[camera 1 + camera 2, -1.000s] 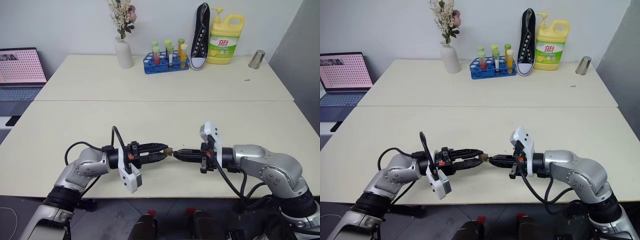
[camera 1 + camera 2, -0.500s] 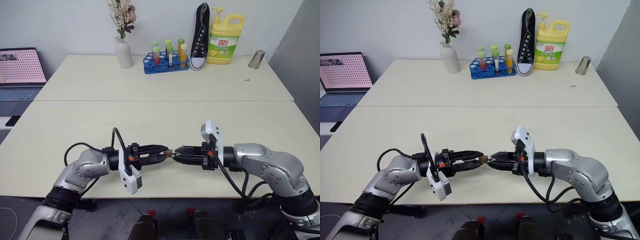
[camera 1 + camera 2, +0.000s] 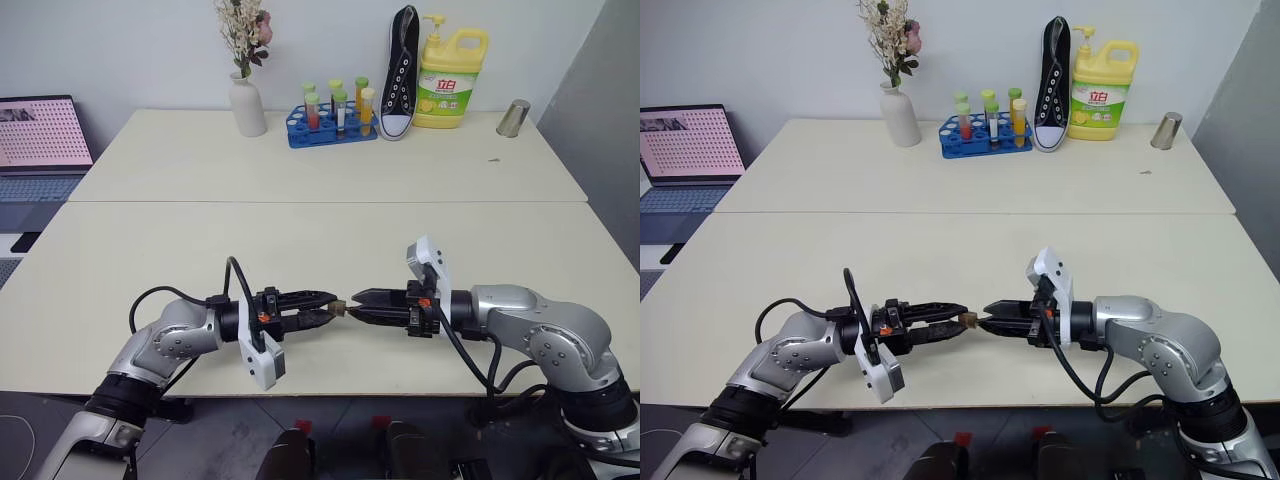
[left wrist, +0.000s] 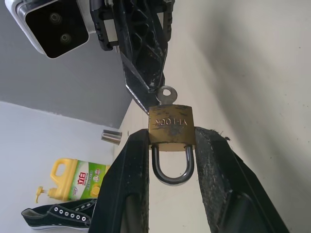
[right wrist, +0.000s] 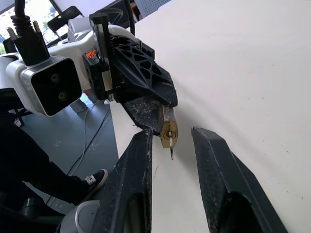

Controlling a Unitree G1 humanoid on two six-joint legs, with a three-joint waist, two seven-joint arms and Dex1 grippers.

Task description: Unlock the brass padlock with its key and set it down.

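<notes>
left pincer (image 4: 171, 145) is clamped on the brass padlock (image 4: 170, 124), one black finger on each narrow side of the body, shackle looped back between the fingers, keyhole end facing outward. the key (image 4: 166, 95) is seated in the lock, only its round bow protruding. right pincer (image 5: 170, 145) faces it tip to tip, fingers parted with a gap wider than the key; the bow hangs in that gap, and it is unclear whether a fingertip touches it. both pincers are held in the air just above the front edge of the bench (image 3: 300, 240). judgement: padlock is rigid, light, smooth metal, so likely to slip or twist in the clamp if the key is torqued hard. best hold stays on the narrow body sides; the key should be pinched across the flat of its bow before turning. shackle appears unreleased.
</notes>
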